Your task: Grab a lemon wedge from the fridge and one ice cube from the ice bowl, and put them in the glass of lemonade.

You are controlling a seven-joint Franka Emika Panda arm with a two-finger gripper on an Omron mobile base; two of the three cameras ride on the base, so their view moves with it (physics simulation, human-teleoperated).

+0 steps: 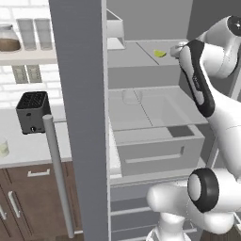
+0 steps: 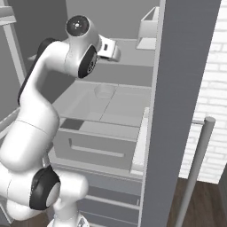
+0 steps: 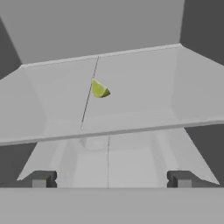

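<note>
A: Starting at the left of the left base view, what's there?

B: A shelf with a brown-filled jar point(image 1: 8, 38) and two tall grey glasses point(image 1: 35, 33). Below them a dark toaster point(image 1: 32, 112) stands on the pale counter point(image 1: 33, 143), and the glass of lemonade point(image 1: 4, 147) is cut by the left edge.

A: And moving right?

B: The fridge point(image 1: 77, 94) door stands open (its silver bar handle point(image 1: 57, 174) runs down in front of the brown cabinets). Inside, the lemon wedge point(image 1: 160, 53) lies alone on an upper shelf, towards the back. A lower shelf and a drawer point(image 1: 157, 153) sit beneath.

A: Where's the hand?

B: At the fridge's right, level with that upper shelf; the gripper point(image 3: 111, 179) faces the wedge point(image 3: 99, 89) from in front of the shelf's edge, well apart from it.

A: Is it holding anything?

B: No. The two finger tips point(image 3: 41, 179) are spread wide with nothing between them.
</note>
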